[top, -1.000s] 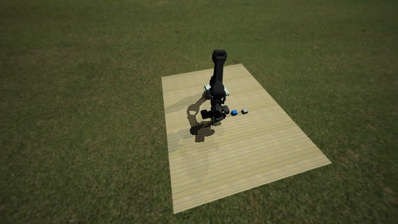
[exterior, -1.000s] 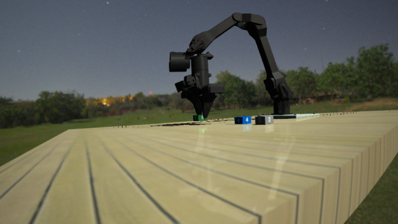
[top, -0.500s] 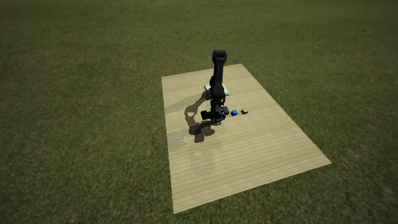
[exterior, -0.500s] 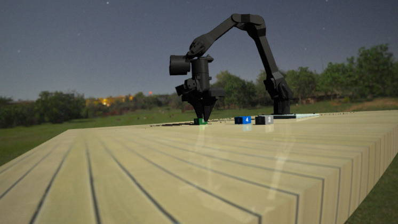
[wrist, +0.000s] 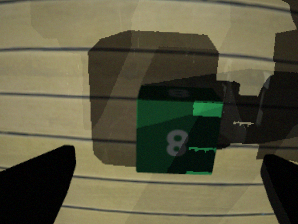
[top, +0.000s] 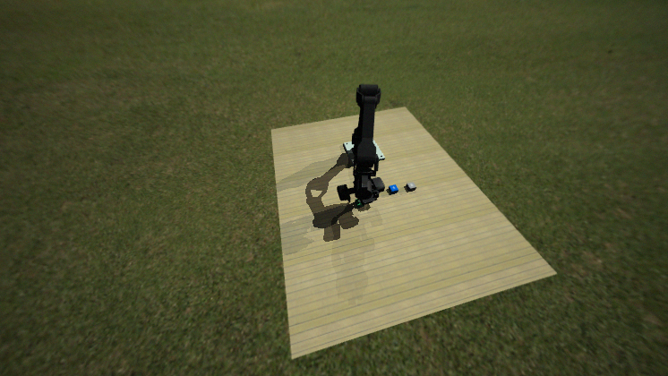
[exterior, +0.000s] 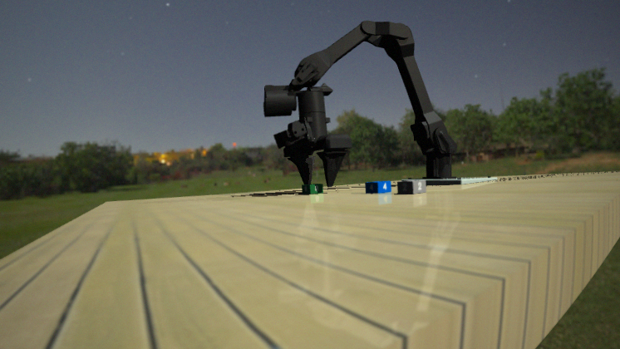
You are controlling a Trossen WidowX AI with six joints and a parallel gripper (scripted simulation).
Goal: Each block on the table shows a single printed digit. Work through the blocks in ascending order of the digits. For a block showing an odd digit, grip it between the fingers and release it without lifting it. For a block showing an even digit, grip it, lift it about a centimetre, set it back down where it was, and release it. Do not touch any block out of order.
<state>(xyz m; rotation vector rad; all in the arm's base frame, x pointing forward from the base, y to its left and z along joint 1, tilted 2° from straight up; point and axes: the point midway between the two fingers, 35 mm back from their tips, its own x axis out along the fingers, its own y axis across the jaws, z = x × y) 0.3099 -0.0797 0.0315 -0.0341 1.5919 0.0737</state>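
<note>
A green block (top: 358, 203) (exterior: 312, 189) (wrist: 160, 137) printed with 8 rests on the table and is partly hidden by the gripper in the top view. My gripper (exterior: 318, 185) (wrist: 170, 160) is open. In the wrist view its fingers stand wide on either side of the green block with gaps on both sides, the block a little nearer the right finger. In the exterior view the fingertips are low, about level with the block's top. A blue block (top: 393, 189) (exterior: 378, 187) shows a 4. A grey block (top: 410, 186) (exterior: 411, 187) beside it shows a 2.
The table (top: 411, 261) (exterior: 260, 277) has a planked top, with grass beyond its edges. The arm's pale base plate (top: 379, 153) (exterior: 470, 180) is behind the blocks. The arm's shadow falls over and around the green block.
</note>
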